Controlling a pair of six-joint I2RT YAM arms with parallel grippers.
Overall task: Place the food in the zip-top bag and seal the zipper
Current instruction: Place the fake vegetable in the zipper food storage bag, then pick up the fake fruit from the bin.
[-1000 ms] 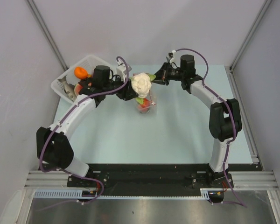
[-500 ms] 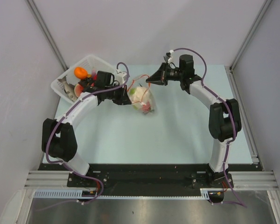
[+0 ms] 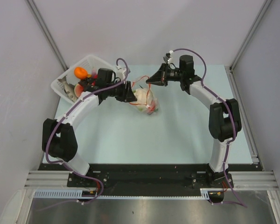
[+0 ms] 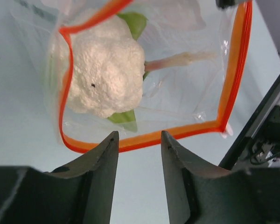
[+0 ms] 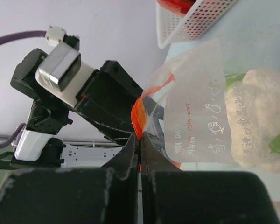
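The clear zip-top bag (image 3: 150,104) hangs open at the table's back centre, with the white cauliflower (image 3: 141,95) and something red inside. My right gripper (image 3: 150,80) is shut on the red-orange zipper (image 5: 137,116) and holds the mouth up. My left gripper (image 3: 130,93) is open and empty just left of the bag. In the left wrist view its fingertips (image 4: 112,140) sit just short of the zipper (image 4: 233,70), and the cauliflower (image 4: 105,77) lies inside the bag (image 4: 186,88). The right wrist view shows the bag (image 5: 196,107) and the cauliflower (image 5: 261,116).
A white slatted basket (image 3: 66,78) stands at the back left behind the left arm, holding an orange (image 3: 80,72), a grey fish (image 3: 66,87) and red pieces. Its corner shows in the right wrist view (image 5: 191,18). Grey walls close in the table.
The left gripper held the cauliflower above the bag, lowered it inside and let go. The right gripper kept its hold on the zipper.
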